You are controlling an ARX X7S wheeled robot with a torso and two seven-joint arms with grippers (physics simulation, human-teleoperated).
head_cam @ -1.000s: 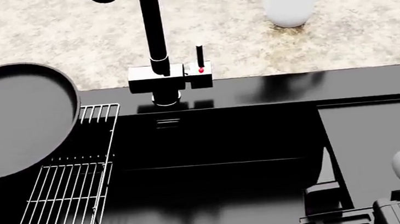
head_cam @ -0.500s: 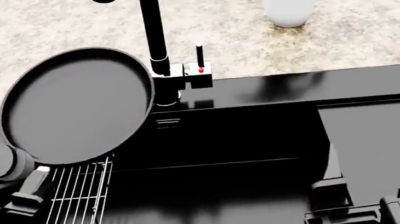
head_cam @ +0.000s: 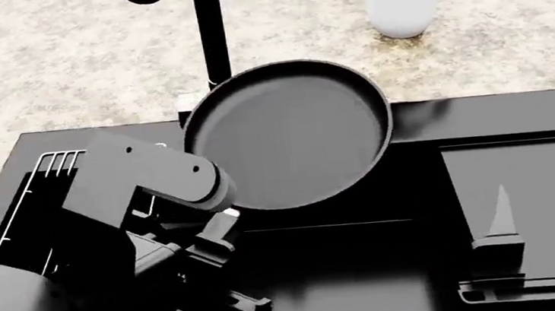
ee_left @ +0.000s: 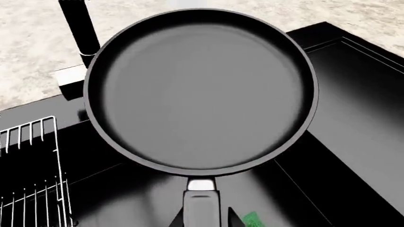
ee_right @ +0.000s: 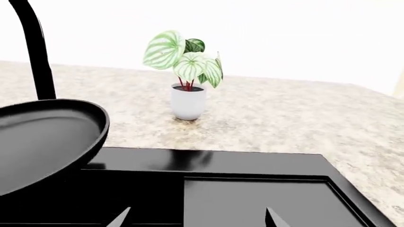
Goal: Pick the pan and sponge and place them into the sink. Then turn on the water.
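Left gripper (head_cam: 225, 225) clenched on the handle, pan (head_cam: 289, 133) held level above the sink (head_cam: 518, 113) basin, handle pointing back at the arm; straight down is the way in. Wire rack (head_cam: 55, 165) off left, faucet (head_cam: 208, 25) just behind the rim. Right gripper (ee_right: 196, 218) spread, holding nothing, over the ledge

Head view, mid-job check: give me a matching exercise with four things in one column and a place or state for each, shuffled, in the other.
Things:
1. pan
2. plant pot
3. wire rack
4. right gripper

Places or states:
A. standing on the speckled counter behind the sink
B. held in the air over the basin by the left gripper
C. open and holding nothing, over the flat ledge
D. lying at the sink's left end, partly hidden by the left arm

Pairs: 1-B, 2-A, 3-D, 4-C
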